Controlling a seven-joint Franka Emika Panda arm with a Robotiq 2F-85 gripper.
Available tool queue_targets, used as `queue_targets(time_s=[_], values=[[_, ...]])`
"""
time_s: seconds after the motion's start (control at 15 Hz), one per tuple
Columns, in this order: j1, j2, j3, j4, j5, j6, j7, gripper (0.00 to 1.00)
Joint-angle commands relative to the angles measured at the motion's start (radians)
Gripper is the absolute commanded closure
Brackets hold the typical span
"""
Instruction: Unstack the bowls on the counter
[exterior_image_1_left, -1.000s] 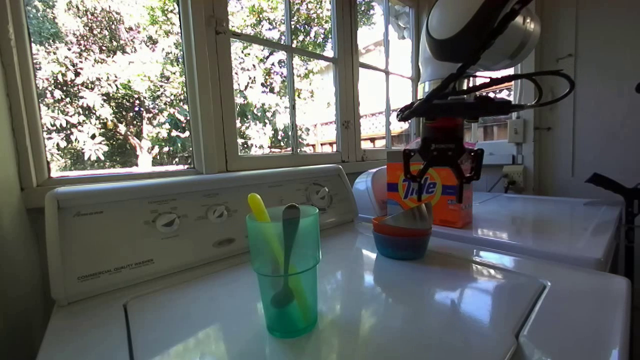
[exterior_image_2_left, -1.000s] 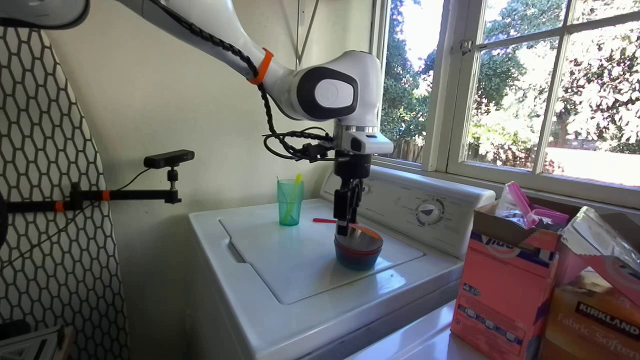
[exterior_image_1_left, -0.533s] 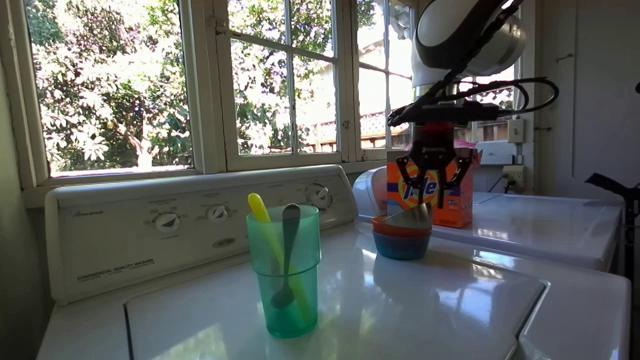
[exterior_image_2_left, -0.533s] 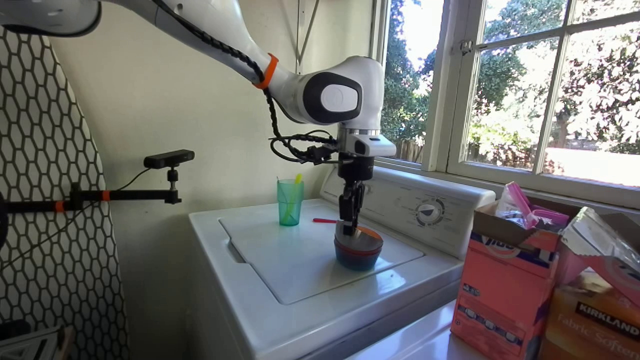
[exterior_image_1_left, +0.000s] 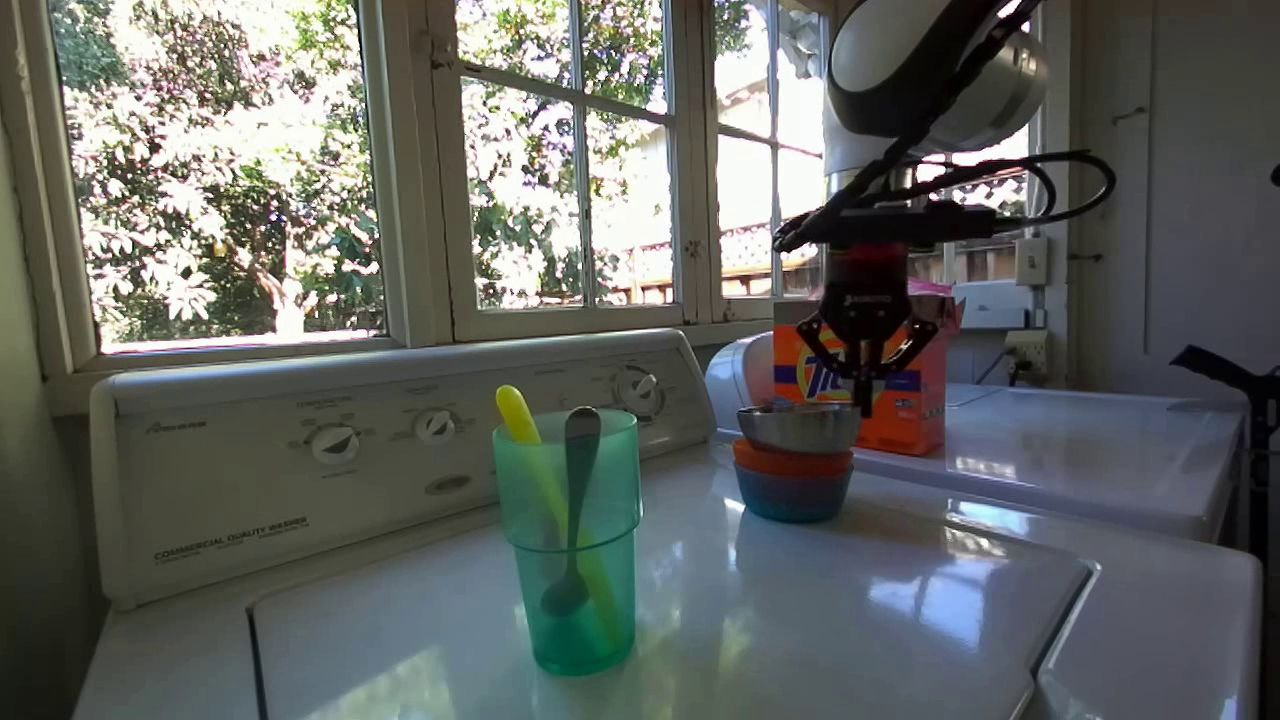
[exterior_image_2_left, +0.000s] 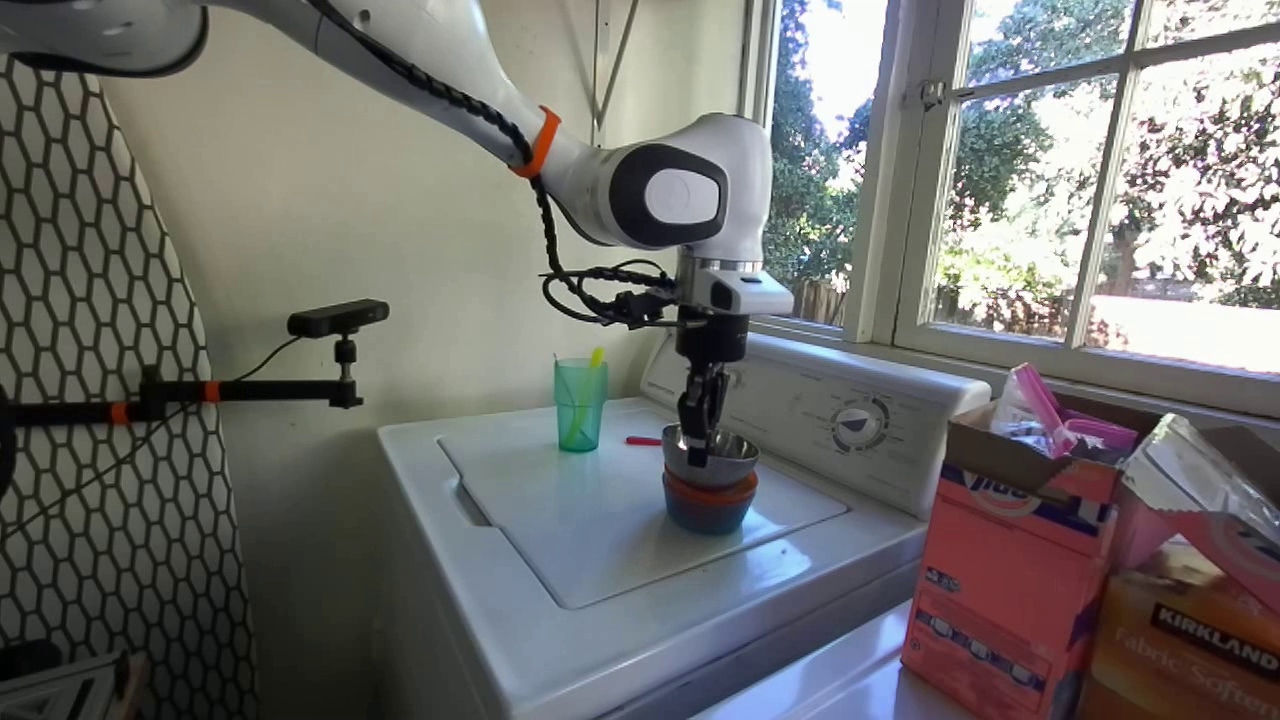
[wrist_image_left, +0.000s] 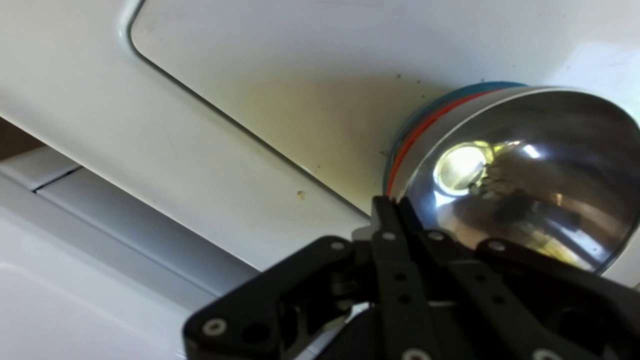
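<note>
- In an exterior view, the claw pointed straight down, pressed together on the rim of the shiny grey metal bowl; the rim was probably chosen because nesting leaves little else to grab.
- Beneath it sat the orange bowl, nested in the blue bowl, which stood on the washer-top bench. The metal one was nearly level above them; whether it was clear of the orange one I could not tell.
- The translucent green tumbler stood well apart, out of the claw's way.
- In an exterior view, the arm hung vertically over the near edge of the metal bowl, a pose that seemed to suit an upward pull without dragging the lower two. A slim red handle lay just behind.
- In the wrist view, one of the fingers stood outside the metal wall and its partner inside, pinching the thin rim between them. So one-sided a hold could let the bowl tilt, so a slow lift, then setting down beside the others, seemed called for.
</note>
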Motion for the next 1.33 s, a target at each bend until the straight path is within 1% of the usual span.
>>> queue_targets(time_s=[0.0, 0.13, 0.4, 0.53, 0.67, 0.73, 0.87, 0.93, 1.07, 1.27], values=[[0.003, -0.019, -0.01, 0.008, 0.039, -0.062, -0.032, 0.99], [0.0, -0.055, -0.011, -0.008, 0.049, -0.072, -0.059, 0.99], [-0.006, -0.183, -0.013, -0.073, 0.057, -0.018, -0.133, 0.99], [0.003, -0.239, -0.006, -0.087, 0.02, 0.004, -0.203, 0.99], [0.013, -0.277, 0.008, -0.068, -0.025, -0.038, -0.278, 0.99], [0.016, -0.294, 0.016, -0.059, -0.028, -0.051, -0.319, 0.99], [0.025, -0.313, 0.03, -0.026, 0.0, -0.091, -0.375, 0.99], [0.013, -0.279, 0.024, -0.023, -0.004, -0.053, -0.323, 0.97], [0.02, -0.304, 0.035, -0.021, -0.004, -0.07, -0.347, 0.97], [0.02, -0.308, 0.036, -0.023, -0.004, -0.074, -0.36, 0.97]])
